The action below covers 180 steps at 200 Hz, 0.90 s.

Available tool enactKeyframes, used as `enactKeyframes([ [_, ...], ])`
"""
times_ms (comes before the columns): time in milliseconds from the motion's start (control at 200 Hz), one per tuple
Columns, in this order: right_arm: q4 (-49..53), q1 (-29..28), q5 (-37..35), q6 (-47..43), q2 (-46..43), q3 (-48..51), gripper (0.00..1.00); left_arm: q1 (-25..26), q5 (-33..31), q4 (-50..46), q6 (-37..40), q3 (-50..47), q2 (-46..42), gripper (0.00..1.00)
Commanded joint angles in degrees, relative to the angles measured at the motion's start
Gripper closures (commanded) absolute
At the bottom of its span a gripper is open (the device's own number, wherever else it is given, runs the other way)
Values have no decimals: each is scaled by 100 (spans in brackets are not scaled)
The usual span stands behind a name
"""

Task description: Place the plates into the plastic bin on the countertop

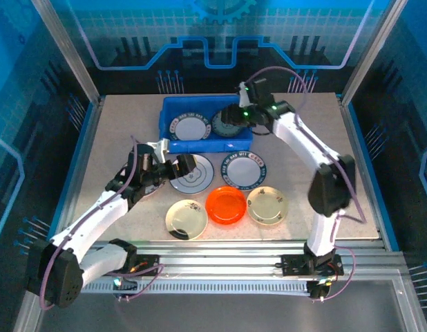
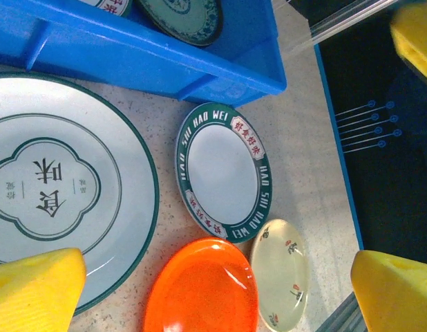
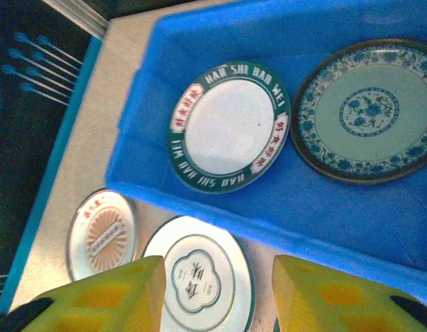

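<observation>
Glossy orange plate (image 2: 200,290) beside smooth blue plastic bin (image 2: 130,55).

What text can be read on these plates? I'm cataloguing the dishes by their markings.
"HAO WEI" and "HAO SHI": green-rimmed plate on the countertop.
"HAO SHI HAO WEI": matching plate in the blue bin.
"食味": centre of the large green-lined plate; smaller characters unreadable.
Red rim panels on both, and the red-patterned small plate: Chinese characters, too blurred.

Orange plate (image 2: 203,289) cut by bottom edge; teal plate (image 1: 222,128) partly hidden under right claw (image 1: 233,115).
</observation>
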<state>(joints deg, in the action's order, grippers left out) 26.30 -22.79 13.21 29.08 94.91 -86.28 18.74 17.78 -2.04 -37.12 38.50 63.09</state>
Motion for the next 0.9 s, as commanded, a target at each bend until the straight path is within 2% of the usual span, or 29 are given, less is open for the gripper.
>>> enactKeyframes([
  [0,-229,419,347,-181,-800,1286,54,85,52,273,96,296,139,1],
  [120,184,807,205,-292,-2043,2496,53,170,59,205,177,412,255,1],
  [215,754,1003,-98,-383,-2875,3092,47,224,34,120,243,396,283,1],
  [290,1369,1075,-615,-330,-3347,3365,44,248,13,78,253,336,284,1],
  [410,1870,1218,-956,-76,-3964,3911,46,318,52,170,193,232,328,1],
  [530,1957,1510,-908,221,-4414,4470,49,392,286,493,26,172,469,1],
  [665,1815,1890,-323,532,-4702,5094,52,463,441,715,-67,217,645,1],
  [896,1448,1940,-319,1031,-4908,5858,56,508,538,946,-59,249,858,1],
])
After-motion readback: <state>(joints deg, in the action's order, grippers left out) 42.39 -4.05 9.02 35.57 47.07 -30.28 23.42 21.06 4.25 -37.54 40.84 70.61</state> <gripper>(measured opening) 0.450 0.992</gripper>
